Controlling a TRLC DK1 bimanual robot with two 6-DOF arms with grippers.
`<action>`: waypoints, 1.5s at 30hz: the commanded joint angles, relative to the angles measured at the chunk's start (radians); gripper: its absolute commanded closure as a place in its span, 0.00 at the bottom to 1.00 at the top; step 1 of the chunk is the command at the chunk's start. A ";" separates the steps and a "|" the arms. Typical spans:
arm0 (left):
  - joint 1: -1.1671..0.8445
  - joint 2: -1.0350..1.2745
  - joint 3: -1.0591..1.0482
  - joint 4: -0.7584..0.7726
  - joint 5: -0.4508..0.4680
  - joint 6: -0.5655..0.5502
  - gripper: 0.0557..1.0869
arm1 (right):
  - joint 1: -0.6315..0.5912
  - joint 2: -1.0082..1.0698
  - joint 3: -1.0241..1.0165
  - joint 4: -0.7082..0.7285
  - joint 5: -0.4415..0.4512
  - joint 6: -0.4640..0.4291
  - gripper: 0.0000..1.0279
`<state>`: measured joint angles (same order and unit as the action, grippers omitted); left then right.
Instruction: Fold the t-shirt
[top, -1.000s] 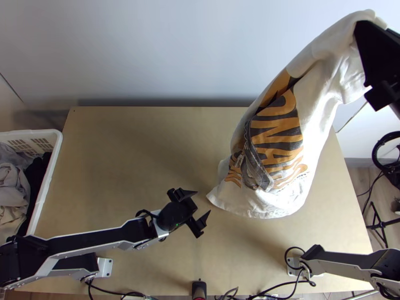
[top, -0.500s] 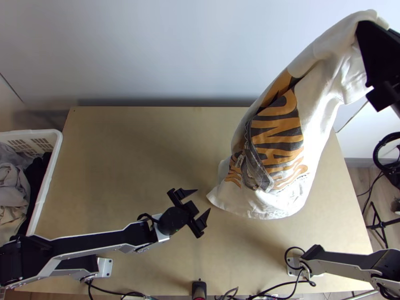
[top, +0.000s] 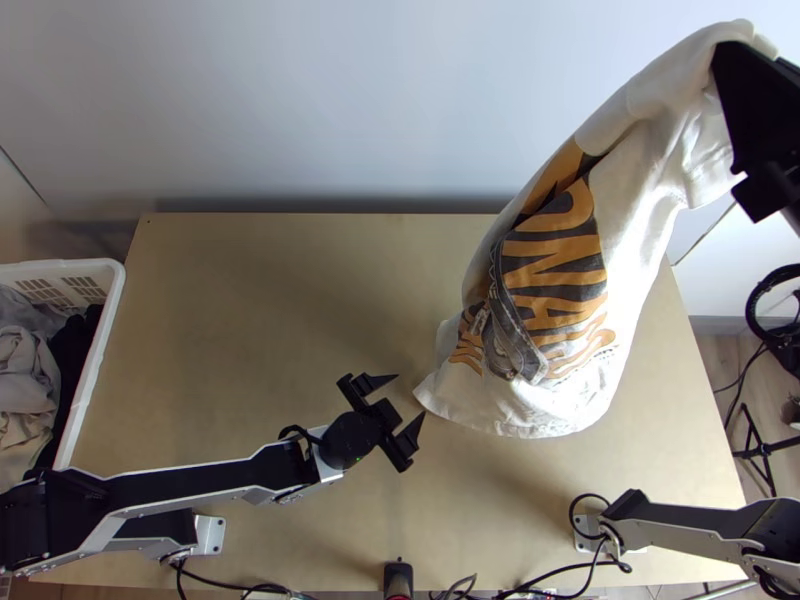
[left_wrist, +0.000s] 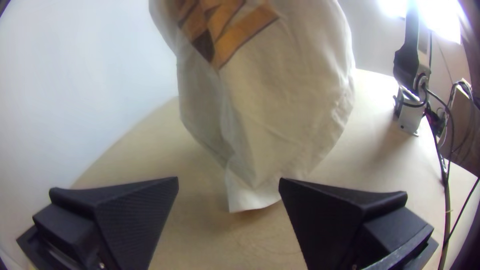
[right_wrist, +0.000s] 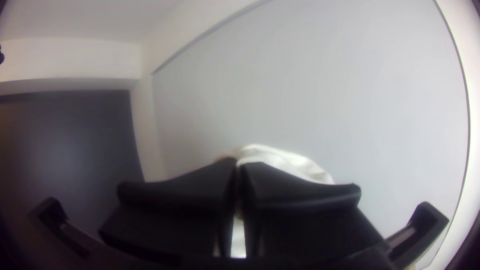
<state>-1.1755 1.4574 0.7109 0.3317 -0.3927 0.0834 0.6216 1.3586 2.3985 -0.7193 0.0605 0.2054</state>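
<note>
White t-shirt with orange-and-black print (top: 555, 270), hanging over light wooden table (top: 250, 320), clamped in black right gripper (right_wrist: 238, 166); black left gripper (left_wrist: 229, 180), 2 fingers apart, near its lower edge; lifting done, spreading and all folding apparently left.

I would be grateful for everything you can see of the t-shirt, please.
The white t-shirt looks like soft, thin fabric, with a large orange and dark print of lettering and a grey pictured shape. The right gripper pinches it high up, at the top view's upper right. From there it hangs unfolded in loose creases, its lower edge down by the table, in front of the open left gripper.
</note>
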 joint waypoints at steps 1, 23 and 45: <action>-0.009 -0.026 0.019 -0.010 -0.003 -0.005 0.05 | -0.002 0.000 -0.004 -0.002 -0.001 0.000 0.98; -0.050 -0.094 0.314 -0.461 0.230 -0.304 0.05 | -0.022 -0.004 -0.029 -0.025 0.010 0.011 0.98; -0.173 -0.026 0.495 -0.477 0.265 -0.361 0.05 | -0.025 0.023 -0.030 0.009 0.055 0.020 0.98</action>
<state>-1.3247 1.4025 1.1320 -0.1444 -0.1333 -0.2379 0.5934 1.3632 2.3684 -0.7399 0.0917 0.2245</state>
